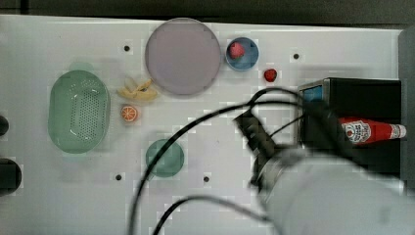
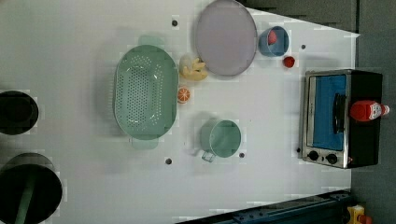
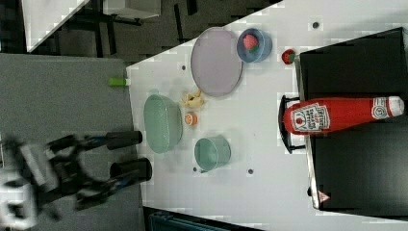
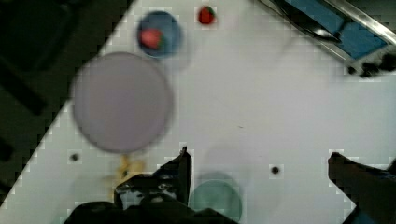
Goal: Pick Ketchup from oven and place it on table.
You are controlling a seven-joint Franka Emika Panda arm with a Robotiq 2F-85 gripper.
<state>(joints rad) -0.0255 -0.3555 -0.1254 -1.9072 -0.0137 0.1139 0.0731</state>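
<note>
The gripper (image 4: 257,172) hangs over the white table (image 1: 220,147) with its fingers (image 4: 180,170) spread wide and empty. Beyond it, the ketchup (image 3: 337,115) lies on its side on top of the oven (image 2: 343,116), white cap pointing sideways, red body bearing a white label. The arm's bulk and cables cross before the oven in the top view. Farther off sit a green cup (image 1: 165,157), colander (image 1: 78,111), grey plate (image 1: 182,56) and strawberries (image 1: 270,75).
</note>
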